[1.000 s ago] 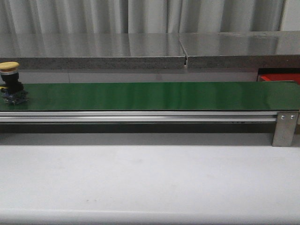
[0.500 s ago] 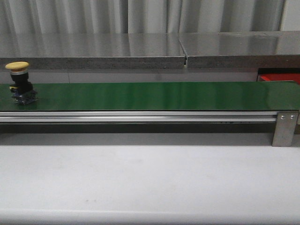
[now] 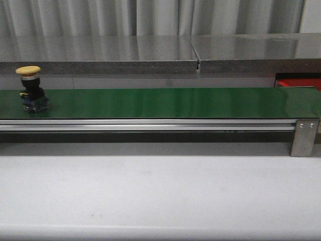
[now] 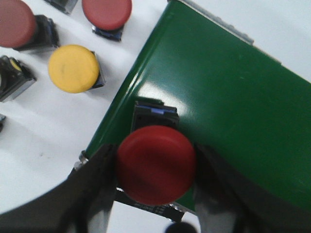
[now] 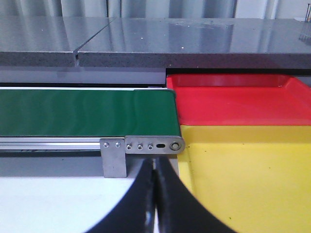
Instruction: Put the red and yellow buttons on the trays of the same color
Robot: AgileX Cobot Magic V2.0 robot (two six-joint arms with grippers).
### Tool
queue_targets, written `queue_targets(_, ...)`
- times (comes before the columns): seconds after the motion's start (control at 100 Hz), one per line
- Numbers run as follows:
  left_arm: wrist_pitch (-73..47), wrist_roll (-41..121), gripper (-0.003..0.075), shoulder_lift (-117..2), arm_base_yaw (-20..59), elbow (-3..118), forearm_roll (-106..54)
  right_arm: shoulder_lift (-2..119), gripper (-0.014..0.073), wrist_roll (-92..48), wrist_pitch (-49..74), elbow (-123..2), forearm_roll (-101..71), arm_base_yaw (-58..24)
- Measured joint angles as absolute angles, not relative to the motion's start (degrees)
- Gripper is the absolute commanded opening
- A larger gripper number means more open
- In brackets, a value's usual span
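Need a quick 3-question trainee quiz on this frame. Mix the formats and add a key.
1. True or false: the left gripper has its jaws around a yellow button.
2. In the front view, the standing button on the green belt has a cap that is: A red, B yellow, C green.
3. Fill in: in the right wrist view, past the belt end, the tray nearer the camera is ___.

Key
1. False: it grips a red button.
2. B.
3. Yellow: the yellow tray lies in front of the red tray.
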State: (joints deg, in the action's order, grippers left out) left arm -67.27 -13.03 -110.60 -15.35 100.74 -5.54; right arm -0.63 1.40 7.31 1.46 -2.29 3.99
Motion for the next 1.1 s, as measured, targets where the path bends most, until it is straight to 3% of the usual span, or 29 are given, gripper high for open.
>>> queue_targets(0.18, -66.75, -13.03, 0.0235, -111.64, -15.18, 100.74, -5.54, -0.63, -0.0117, 1.40, 7.31, 1.46, -2.29, 3.99)
queue_targets(0.4, -66.54, -13.03, 0.0494, -111.64, -15.18, 100.78, -5.43, -0.63, -0.0117, 1.40, 7.31, 1.46, -2.29, 3.99)
queue_targets(0.7, -64.13, -11.77, 0.0504, -111.43, -14.37, 100.87, -5.02, -0.63, -0.0117, 1.40, 7.31, 1.46, -2.29, 3.99)
queue_targets(0.84, -62.68, -10.22, 0.0427, -108.81, -11.81, 100.87, -3.89, -0.63, -0.0117, 1.40, 7.31, 1.46, -2.29, 3.99)
queue_targets(0.91, -62.13, -8.24, 0.0318, -106.84, -10.07, 100.87, -3.69, -0.63, -0.0117, 1.40, 7.31, 1.46, -2.29, 3.99)
queue_targets(1.06, -61.62, -5.55, -0.0006, -102.81, -5.94, 100.34, -3.06, -0.63, -0.0117, 1.40, 7.31, 1.46, -2.29, 3.99)
queue_targets(1.1, -61.16, -5.31, -0.0018, -101.61, -4.79, 99.81, -2.99, -0.63, -0.0117, 1.40, 7.31, 1.46, -2.29, 3.99)
